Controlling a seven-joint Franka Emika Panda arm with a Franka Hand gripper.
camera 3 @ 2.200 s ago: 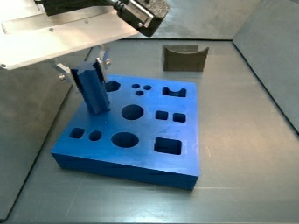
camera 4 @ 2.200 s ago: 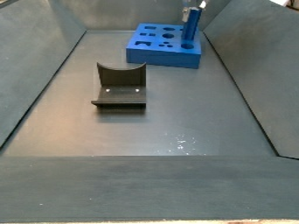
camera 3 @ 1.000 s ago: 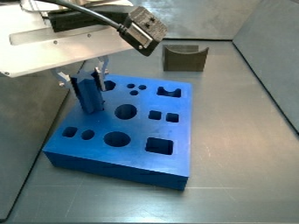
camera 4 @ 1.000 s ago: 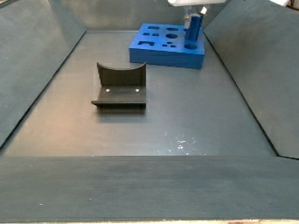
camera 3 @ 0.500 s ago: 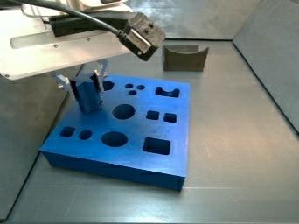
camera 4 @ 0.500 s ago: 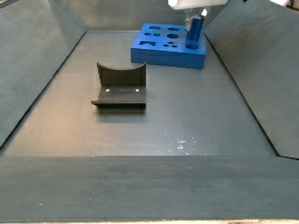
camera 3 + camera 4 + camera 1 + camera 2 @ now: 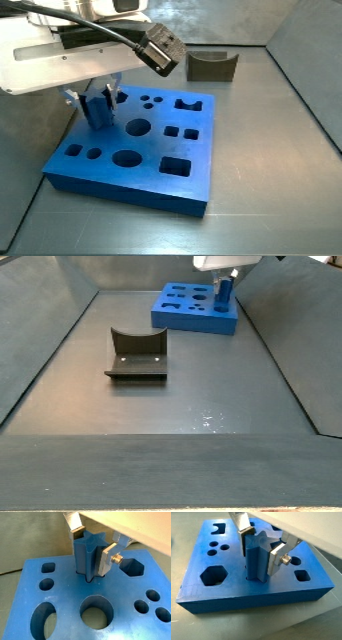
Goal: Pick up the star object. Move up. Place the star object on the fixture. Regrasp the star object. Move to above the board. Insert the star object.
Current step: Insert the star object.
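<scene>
The gripper (image 7: 92,549) stands directly above the board (image 7: 73,617), with its two silver finger plates down on either side of the star object (image 7: 87,558). In both wrist views the plates press flat against opposite ridged flanks of the blue peg, so the jaws are closed on it, only as far apart as the peg is thick. One finger (image 7: 240,529) lies along the peg's upper part, and the opposite finger (image 7: 278,558), carrying a small round screw head, sits against the flank facing it.

The star object (image 7: 256,559) is upright, and its lower end has entered a hole in the board (image 7: 258,594). How deep it sits cannot be told, since the hole's rim hides the tip. Most of the peg's length is above the board's top face. Beside it on the board are a hexagonal hole (image 7: 131,567), several round holes and an oval one.

In a side view the gripper (image 7: 96,98) hangs from the pale arm over the board's (image 7: 134,160) far-left corner, and the star object (image 7: 96,112) rises from that corner between the fingers. The fixture (image 7: 210,66) stands on the grey floor beyond the board, well apart from it, and nothing rests in its notch.

In a side view from the opposite end, the fixture (image 7: 136,354) is nearer the camera than the board (image 7: 194,311), while the star object (image 7: 223,294) stands at the board's right edge under the gripper (image 7: 225,274).
</scene>
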